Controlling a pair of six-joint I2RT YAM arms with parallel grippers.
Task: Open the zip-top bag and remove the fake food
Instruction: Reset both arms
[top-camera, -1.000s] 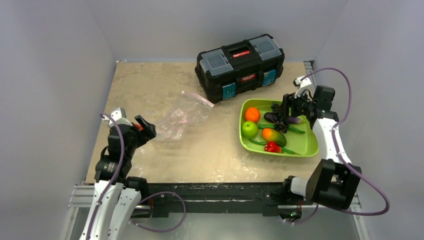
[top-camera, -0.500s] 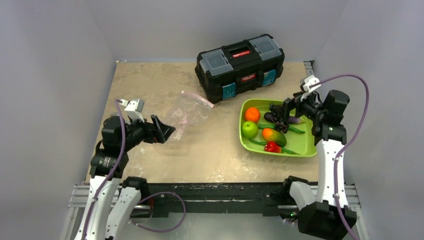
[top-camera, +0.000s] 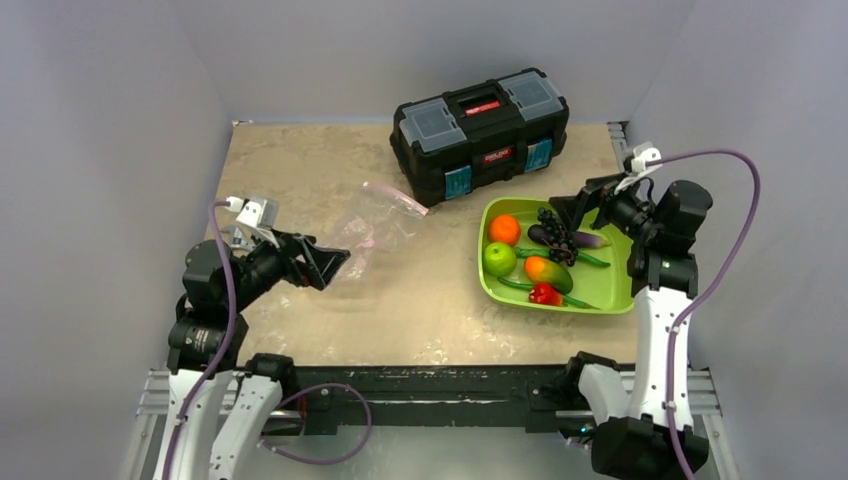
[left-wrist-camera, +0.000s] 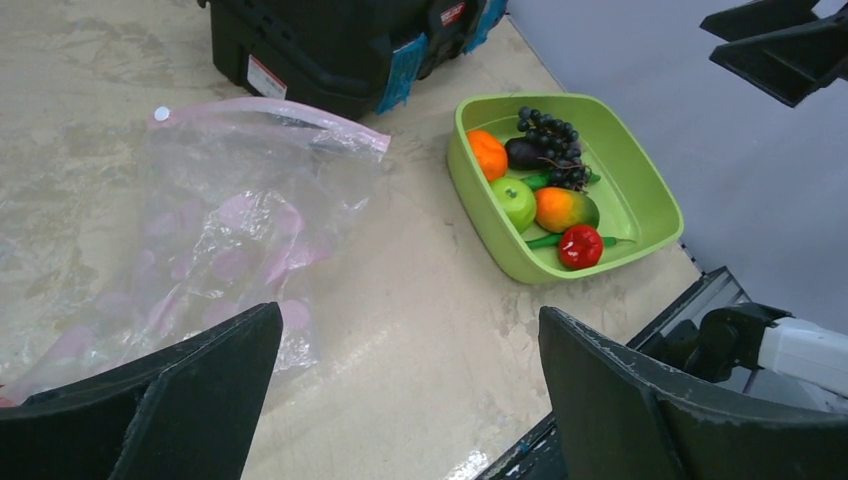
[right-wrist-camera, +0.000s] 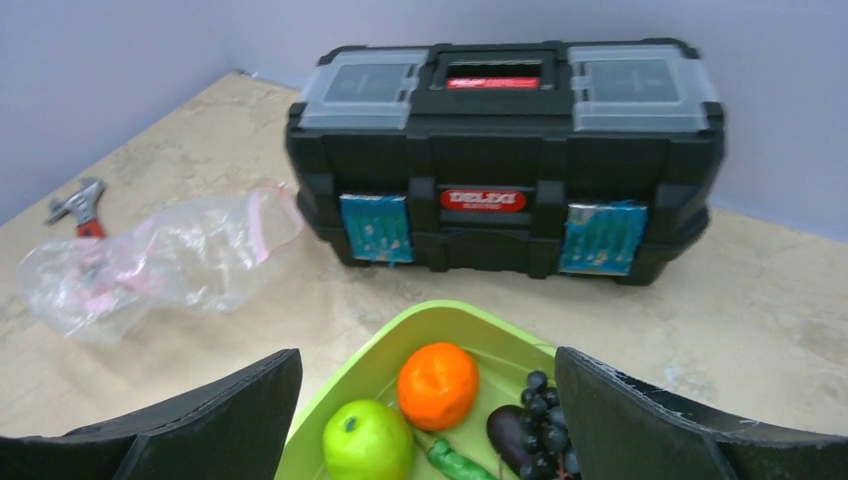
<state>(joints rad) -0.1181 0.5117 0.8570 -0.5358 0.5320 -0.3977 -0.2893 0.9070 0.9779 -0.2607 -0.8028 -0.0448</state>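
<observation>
Top external view: both pincers spread wide, bag and food well apart.
Left gripper (top-camera: 332, 266) hangs at mid-left of the frame, jaws agape and gripping nothing, at the near edge of the zip-top bag (top-camera: 372, 226), which lies crumpled left of centre beside the black toolbox (top-camera: 480, 125). Right gripper (top-camera: 566, 207), likewise agape, hovers at the right above the green tray (top-camera: 611, 276), where the fake food (top-camera: 546, 269) sits.
</observation>
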